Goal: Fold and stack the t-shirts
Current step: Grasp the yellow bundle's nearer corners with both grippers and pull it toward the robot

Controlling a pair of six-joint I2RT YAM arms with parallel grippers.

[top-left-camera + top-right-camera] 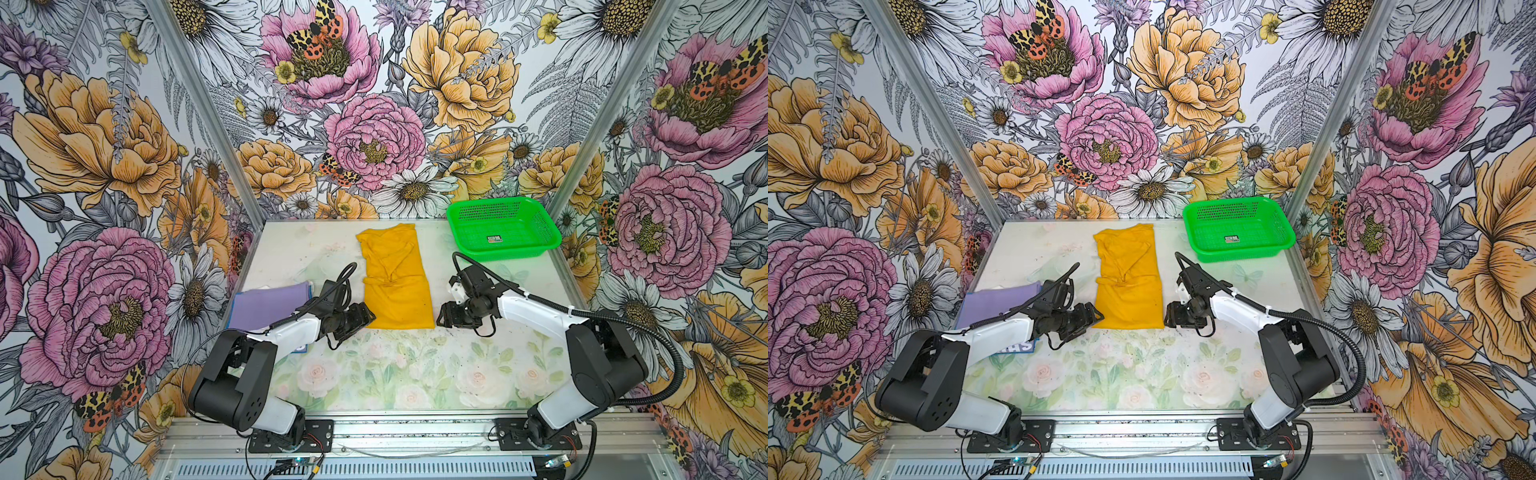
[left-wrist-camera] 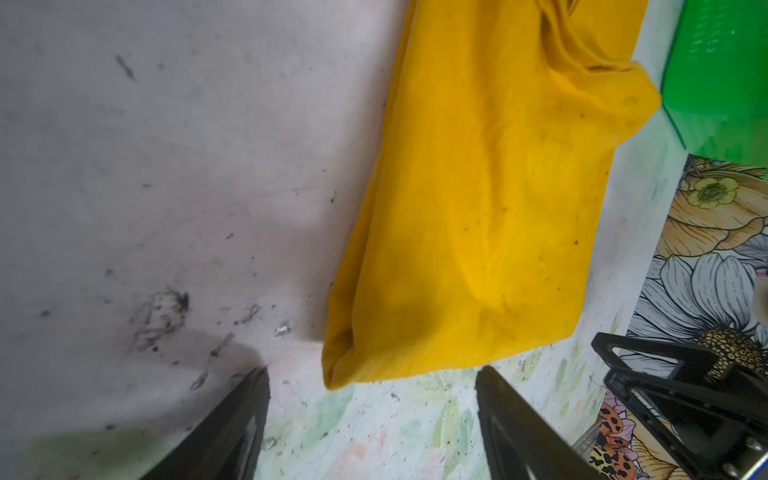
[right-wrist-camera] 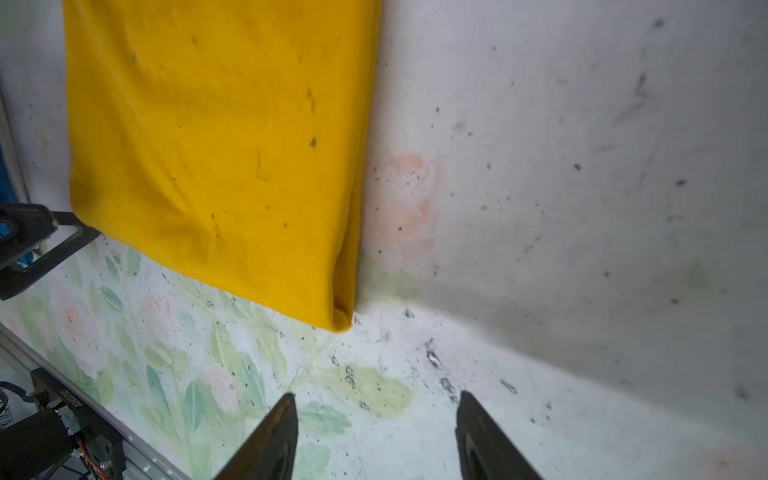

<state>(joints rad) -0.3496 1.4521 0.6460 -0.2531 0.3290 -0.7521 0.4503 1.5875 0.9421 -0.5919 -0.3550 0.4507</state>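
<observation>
1. Near side of the yellow t-shirt point(image 1: 395, 278), below its hem: table point(image 1: 415, 374) bare, wide passage.
2. Left of the hem corner: left claw point(image 1: 366, 316), jaws apart, just beside the cloth. The lavender t-shirt point(image 1: 266, 305) lies further left, partly under that arm.
3. Right of the hem corner: right claw point(image 1: 441, 318), jaws apart, close by.
4. Right of the far end: green basket point(image 1: 503, 226), with a bare strip between.
5. Left of the far half: bare table.

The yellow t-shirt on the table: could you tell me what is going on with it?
The mustard-yellow cloth t-shirt lies partly folded, as a long strip. The left gripper and right gripper sit open at its two near corners, holding nothing. A lavender cloth t-shirt, already folded, lies to its left.
</observation>
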